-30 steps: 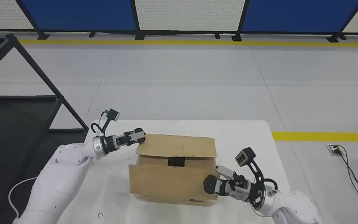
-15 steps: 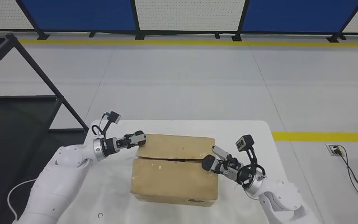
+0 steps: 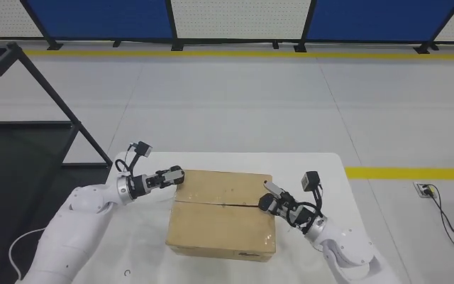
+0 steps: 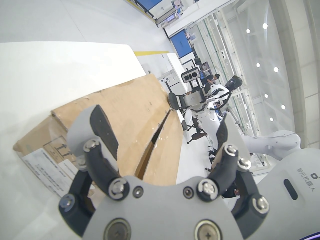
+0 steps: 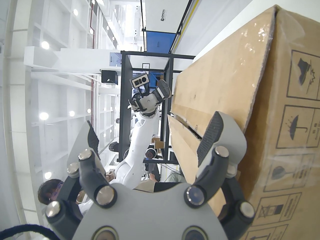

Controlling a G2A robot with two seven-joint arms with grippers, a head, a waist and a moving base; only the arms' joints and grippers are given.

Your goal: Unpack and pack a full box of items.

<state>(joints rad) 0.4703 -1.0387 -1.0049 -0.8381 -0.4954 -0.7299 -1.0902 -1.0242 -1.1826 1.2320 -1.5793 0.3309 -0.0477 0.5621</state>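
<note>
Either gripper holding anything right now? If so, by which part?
Nothing is held. The left gripper and the right gripper are both open, at opposite ends of the box top.

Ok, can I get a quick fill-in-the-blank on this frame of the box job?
1. The box stands on a ____ table.
2. Its ____ top flaps meet at a thin seam.
3. The left gripper and right gripper sit at opposite ends of the box, both with jaws ____.
Missing words: white; two; open.
</note>
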